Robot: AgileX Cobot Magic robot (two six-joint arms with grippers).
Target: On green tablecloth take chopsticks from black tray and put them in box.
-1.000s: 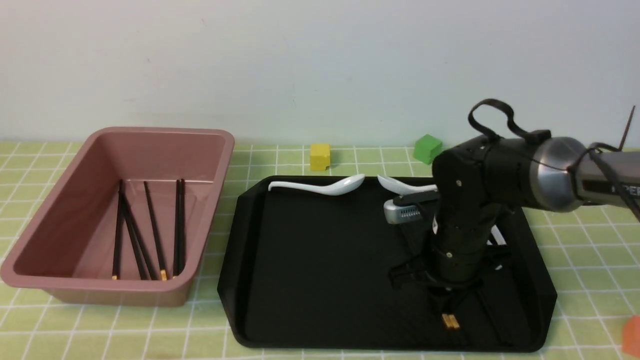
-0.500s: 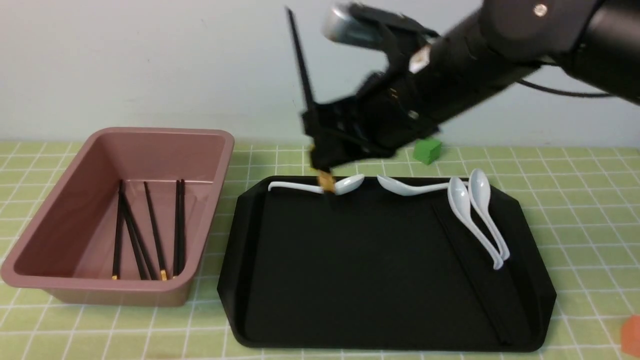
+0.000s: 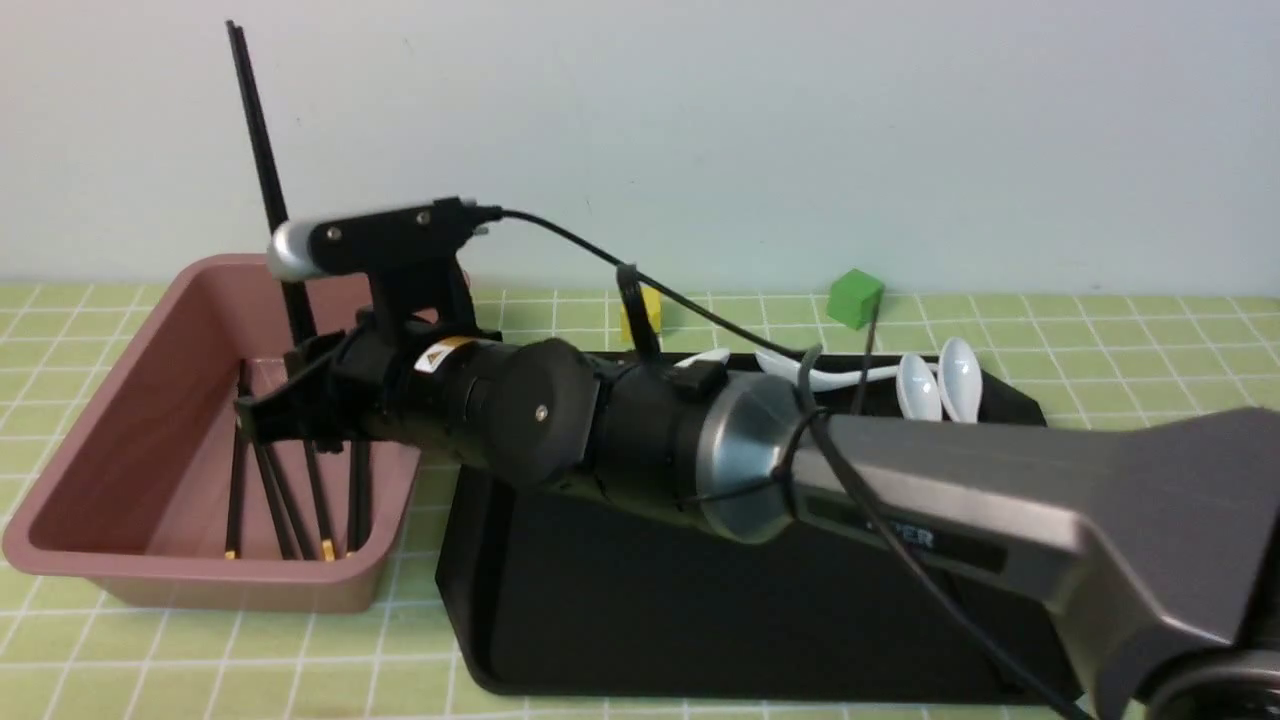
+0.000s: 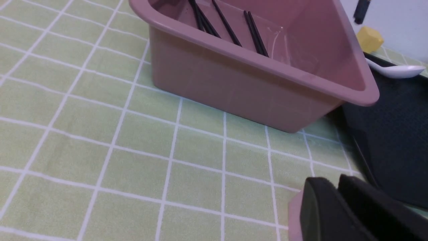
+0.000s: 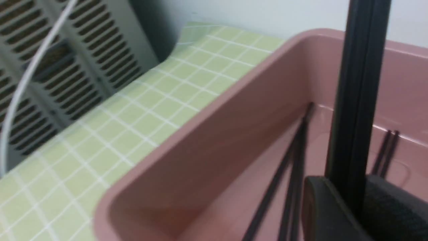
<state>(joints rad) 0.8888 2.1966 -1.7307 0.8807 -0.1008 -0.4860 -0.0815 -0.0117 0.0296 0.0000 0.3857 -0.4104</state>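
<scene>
Green tablecloth (image 3: 600, 310) under a pale wall; black tray (image 3: 600, 620) on the right, box (image 3: 130, 400) on the left. Right gripper (image 3: 300, 400) is over the box, pads pinching the chopsticks (image 3: 262, 160) near-upright with their lower ends inside. Step: drop-off. Next probably calls for spreading the jaws so the pair falls flat.

We see soft, even, fairly bright light from above across the front view. The box (image 3: 60, 520) throws only a faint shadow on the tablecloth (image 3: 200, 660). The tray (image 3: 600, 620) reads as a flat dark mass with little detail, while the arm's metal collar (image 3: 745, 450) carries a dull sheen. In the right wrist view everything looks soft, and the chopsticks (image 5: 357, 100) close to the lens are blurred. The left pincer (image 4: 336, 197) is also out of focus.
</scene>
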